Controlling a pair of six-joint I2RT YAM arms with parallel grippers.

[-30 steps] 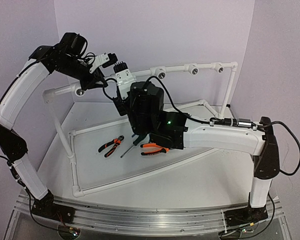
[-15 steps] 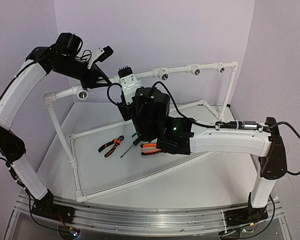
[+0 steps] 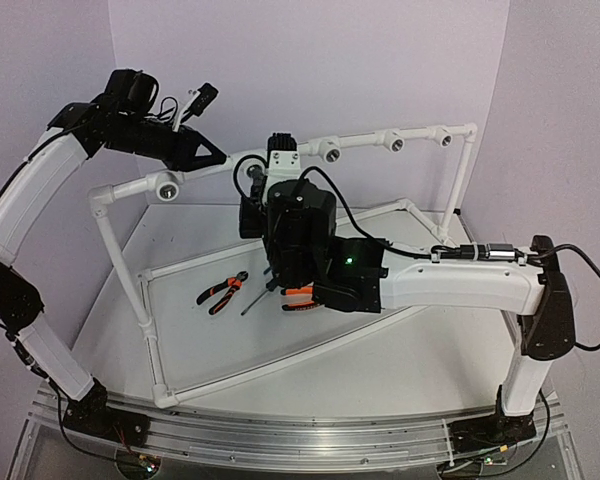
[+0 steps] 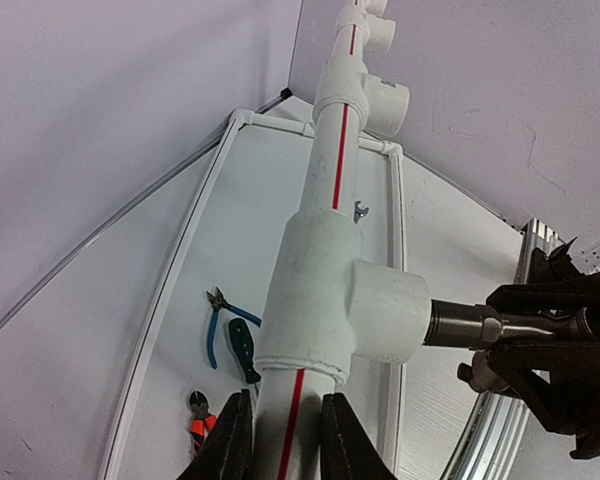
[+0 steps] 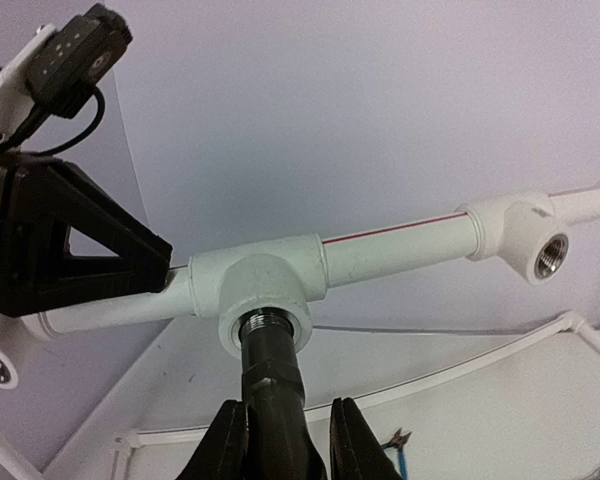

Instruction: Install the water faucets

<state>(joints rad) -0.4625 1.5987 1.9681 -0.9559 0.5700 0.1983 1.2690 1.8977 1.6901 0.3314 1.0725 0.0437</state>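
Orange-handled pliers (image 3: 222,292) lie on the surface (image 3: 400,350), inside the white frame. Above them the right gripper (image 5: 285,440) is closed narrowly around the dark tap (image 5: 273,370) and holds it in line with a socket fitting (image 5: 265,285) on the white pipe (image 5: 400,243). The tap's threaded end sits in the mouth of the fitting. Just beside it, the left gripper (image 4: 285,440) clamps the pipe between its fingers. Farther along the pipe, a second socket (image 5: 548,255) shows its metal thread.
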